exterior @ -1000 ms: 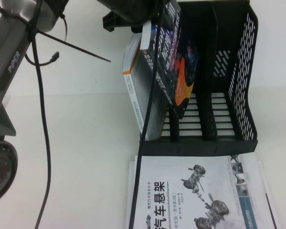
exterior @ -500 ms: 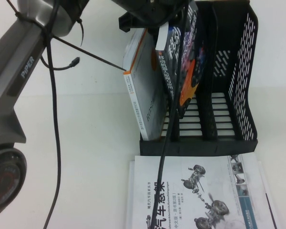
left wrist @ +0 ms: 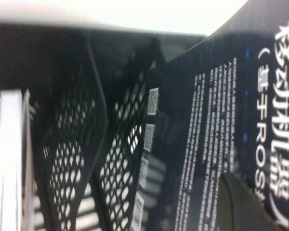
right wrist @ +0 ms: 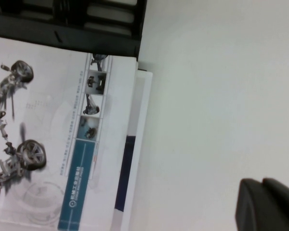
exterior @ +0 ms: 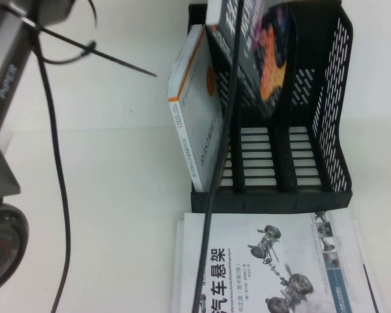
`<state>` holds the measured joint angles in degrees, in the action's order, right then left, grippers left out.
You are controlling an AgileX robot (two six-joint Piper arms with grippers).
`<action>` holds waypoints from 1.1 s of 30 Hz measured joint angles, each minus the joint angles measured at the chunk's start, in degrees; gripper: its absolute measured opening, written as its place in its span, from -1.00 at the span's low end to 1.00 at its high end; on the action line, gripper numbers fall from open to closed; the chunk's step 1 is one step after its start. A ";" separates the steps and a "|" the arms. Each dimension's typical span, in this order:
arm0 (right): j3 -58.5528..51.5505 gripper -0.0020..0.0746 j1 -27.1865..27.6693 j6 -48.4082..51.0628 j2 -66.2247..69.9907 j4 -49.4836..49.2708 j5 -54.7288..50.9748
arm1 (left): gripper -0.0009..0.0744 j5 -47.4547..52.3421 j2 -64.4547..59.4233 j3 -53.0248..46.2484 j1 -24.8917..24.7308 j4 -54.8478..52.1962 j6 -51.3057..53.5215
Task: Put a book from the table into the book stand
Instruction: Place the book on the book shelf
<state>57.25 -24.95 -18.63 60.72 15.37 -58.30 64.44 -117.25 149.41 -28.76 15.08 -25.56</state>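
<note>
Book (exterior: 260, 52) top and both grippers beyond high view's edge.

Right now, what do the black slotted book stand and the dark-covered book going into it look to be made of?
Black three-slot book stand: probably moulded plastic, matte, with punched slots. Dark-covered paperback book: paper, likely glossy printed cover. Left end effector is at the book in the left wrist view; right end effector hovers over the white table.

The book (exterior: 257, 59) is held up over the book stand (exterior: 332, 130), right of the white book (exterior: 199, 124).
</note>
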 joint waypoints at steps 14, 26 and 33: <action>0.00 -0.95 0.00 0.44 0.00 0.00 -0.42 | -0.68 1.38 0.52 3.61 0.00 -5.50 -1.92; 0.00 -0.95 0.00 0.44 0.00 0.00 -0.42 | -0.68 3.61 -5.73 3.61 0.00 -5.84 -3.55; 0.00 -0.95 0.00 0.44 0.00 -0.57 -0.42 | -0.68 3.83 -9.21 3.61 0.00 -5.21 -3.98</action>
<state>57.25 -24.95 -18.19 60.72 14.80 -58.72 68.28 -126.46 153.03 -28.76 9.87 -29.53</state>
